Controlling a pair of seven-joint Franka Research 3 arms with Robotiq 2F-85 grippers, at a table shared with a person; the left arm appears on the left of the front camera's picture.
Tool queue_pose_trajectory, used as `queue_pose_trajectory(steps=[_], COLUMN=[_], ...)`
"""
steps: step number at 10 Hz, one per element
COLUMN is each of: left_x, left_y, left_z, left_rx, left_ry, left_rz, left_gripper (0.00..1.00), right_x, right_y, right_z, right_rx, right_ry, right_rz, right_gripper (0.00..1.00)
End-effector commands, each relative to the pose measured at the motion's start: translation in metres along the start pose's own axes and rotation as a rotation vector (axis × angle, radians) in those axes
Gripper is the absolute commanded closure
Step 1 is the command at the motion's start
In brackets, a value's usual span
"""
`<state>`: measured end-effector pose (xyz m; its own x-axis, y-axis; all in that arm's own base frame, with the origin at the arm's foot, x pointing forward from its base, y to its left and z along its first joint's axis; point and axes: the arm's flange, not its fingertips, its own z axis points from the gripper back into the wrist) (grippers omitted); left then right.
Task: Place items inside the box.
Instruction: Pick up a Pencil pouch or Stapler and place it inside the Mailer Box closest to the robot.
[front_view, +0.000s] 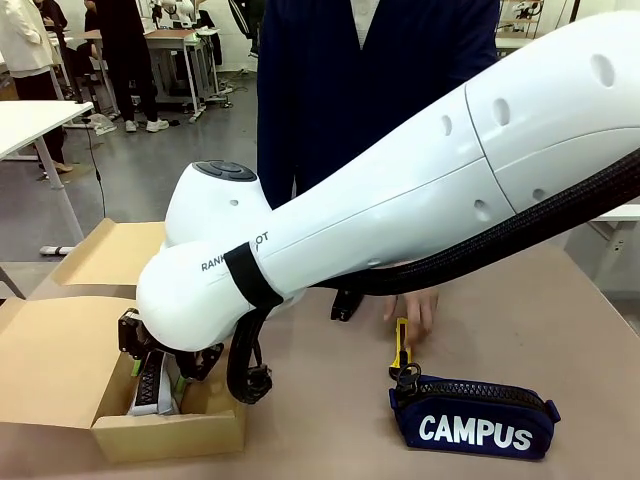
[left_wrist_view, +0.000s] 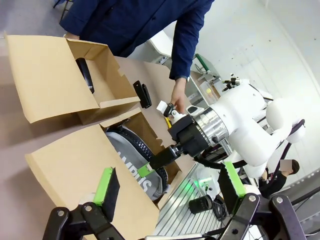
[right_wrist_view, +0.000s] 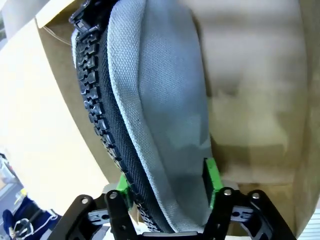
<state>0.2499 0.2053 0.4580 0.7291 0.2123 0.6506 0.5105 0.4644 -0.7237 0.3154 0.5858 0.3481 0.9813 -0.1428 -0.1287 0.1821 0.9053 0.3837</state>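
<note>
Right claw: we see the right gripper (right_wrist_view: 167, 182) inside the brown cardboard box (front_view: 170, 435). Its jaws are spread wide and its green pads flank the grey fabric zip pouch (right_wrist_view: 165, 100) without pinching it.
Left claw: the left gripper (left_wrist_view: 169, 184) is spread and empty.
Front view adds: the navy "CAMPUS" zip pouch (front_view: 475, 420) lies on the table, and the yellow utility knife (front_view: 401, 345) lies by the person's hand (front_view: 418, 310).
Left wrist view adds: we find the black stapler (left_wrist_view: 143, 94) on the table beside the box.

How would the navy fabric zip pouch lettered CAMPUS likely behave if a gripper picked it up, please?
The navy fabric zip pouch would probably sag rather than stay stiff, being soft cloth. Its woven surface looks grippy, unlikely to slip. Sitting long and low on the table, it should not roll.
</note>
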Motion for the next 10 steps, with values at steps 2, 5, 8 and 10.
queue_pose_trajectory(steps=[2, 5, 8, 10], left_x=[0.0007, 0.0007, 0.0007, 0.0007], left_y=[-0.0010, -0.0010, -0.0010, -0.0010], left_z=[-0.0002, -0.0002, -0.0002, -0.0002], left_rx=[-0.013, -0.013, -0.013, -0.013], left_ry=[-0.018, -0.018, -0.018, -0.018], left_rz=[-0.021, -0.021, -0.021, -0.021], left_gripper=[0.00, 0.00, 0.00, 0.00], right_x=[-0.0031, -0.0039, -0.0044, -0.0056], right_y=[0.0053, 0.0054, 0.0046, 0.0033], right_z=[0.0023, 0.0035, 0.0056, 0.0106], right_rx=[0.011, 0.025, 0.034, 0.039], right_ry=[-0.014, -0.020, -0.025, -0.038], right_rz=[-0.006, 0.016, 0.024, 0.032], right_gripper=[0.00, 0.00, 0.00, 0.00])
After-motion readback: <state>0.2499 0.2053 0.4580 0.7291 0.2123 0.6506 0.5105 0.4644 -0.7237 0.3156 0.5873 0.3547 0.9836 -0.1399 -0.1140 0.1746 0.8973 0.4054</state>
